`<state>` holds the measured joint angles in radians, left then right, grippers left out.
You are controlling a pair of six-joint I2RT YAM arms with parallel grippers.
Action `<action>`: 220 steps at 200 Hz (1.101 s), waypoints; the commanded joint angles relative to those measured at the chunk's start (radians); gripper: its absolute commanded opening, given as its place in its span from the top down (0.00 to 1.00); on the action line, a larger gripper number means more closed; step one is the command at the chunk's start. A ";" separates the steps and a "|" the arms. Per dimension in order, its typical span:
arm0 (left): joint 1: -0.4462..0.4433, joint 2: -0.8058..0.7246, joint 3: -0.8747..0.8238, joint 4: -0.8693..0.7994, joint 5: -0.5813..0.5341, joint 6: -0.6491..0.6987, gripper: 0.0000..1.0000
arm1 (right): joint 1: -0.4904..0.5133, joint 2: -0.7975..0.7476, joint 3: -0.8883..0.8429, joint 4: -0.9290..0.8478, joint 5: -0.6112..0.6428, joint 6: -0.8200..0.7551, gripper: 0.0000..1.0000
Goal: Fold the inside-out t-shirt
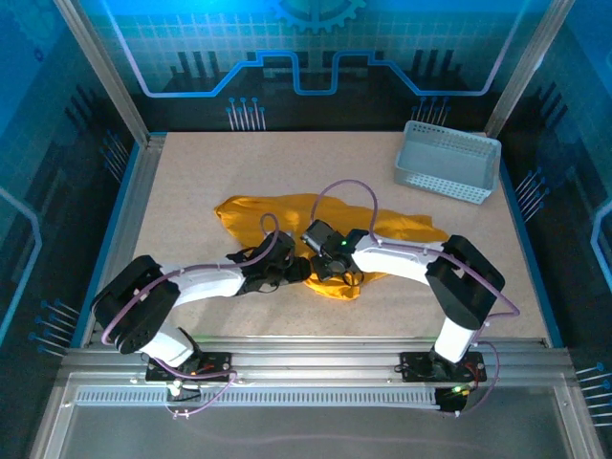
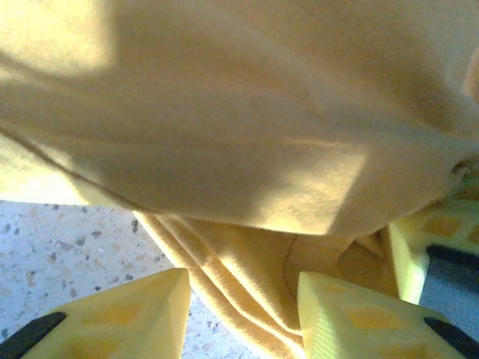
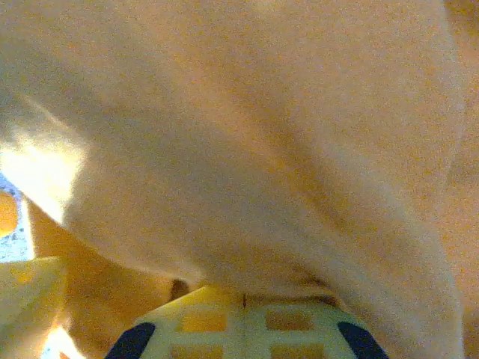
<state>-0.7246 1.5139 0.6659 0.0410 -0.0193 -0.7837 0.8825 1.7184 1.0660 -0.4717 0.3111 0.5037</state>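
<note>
The inside-out t-shirt point(image 1: 287, 215) is mustard yellow and lies crumpled across the middle of the table. Both grippers meet at its near edge. My left gripper point(image 1: 295, 272) comes in from the left. In the left wrist view its jaws point(image 2: 243, 318) stand open, with a rolled fold of the t-shirt point(image 2: 247, 262) lying between the fingers and bare tabletop beside the left finger. My right gripper point(image 1: 325, 271) comes in from the right. In the right wrist view its fingers point(image 3: 245, 318) are pressed together, and the t-shirt point(image 3: 247, 149) bunches tightly at their tips.
A pale grey perforated basket point(image 1: 447, 161) stands at the back right. The speckled table point(image 1: 191, 182) is bare to the left of and behind the shirt. Metal frame posts and blue walls ring the table.
</note>
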 commanded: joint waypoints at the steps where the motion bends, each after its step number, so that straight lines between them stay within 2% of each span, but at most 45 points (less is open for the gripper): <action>1: 0.011 0.001 0.059 -0.060 -0.032 0.018 0.55 | 0.046 -0.093 -0.022 -0.018 0.038 -0.026 1.00; 46: 0.083 0.046 0.153 -0.096 -0.025 0.065 0.52 | 0.085 -0.286 -0.137 0.060 0.030 -0.064 1.00; 101: 0.207 0.261 0.334 -0.204 0.047 0.104 0.55 | 0.098 -0.581 -0.329 0.184 0.030 -0.078 1.00; 136: 0.219 0.245 0.386 -0.311 -0.023 0.156 0.53 | 0.047 -0.769 -0.433 0.228 0.021 -0.038 1.00; 156: 0.183 0.144 0.360 -0.349 -0.099 0.174 0.50 | 0.021 -0.849 -0.491 0.273 -0.003 -0.033 1.00; 184: 0.012 -0.005 0.322 -0.339 -0.179 0.235 0.42 | -0.015 -0.880 -0.532 0.284 -0.019 -0.006 1.00; 203: -0.089 -0.007 0.327 -0.323 -0.155 0.258 0.41 | -0.020 -0.872 -0.553 0.272 -0.013 0.026 1.00; 220: -0.140 0.040 0.343 -0.344 -0.154 0.256 0.42 | -0.020 -0.854 -0.569 0.249 -0.014 0.073 1.00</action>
<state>-0.8139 1.4982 1.0058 -0.2558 -0.1516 -0.5720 0.8711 0.8532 0.5220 -0.2272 0.3023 0.5003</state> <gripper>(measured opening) 0.588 0.058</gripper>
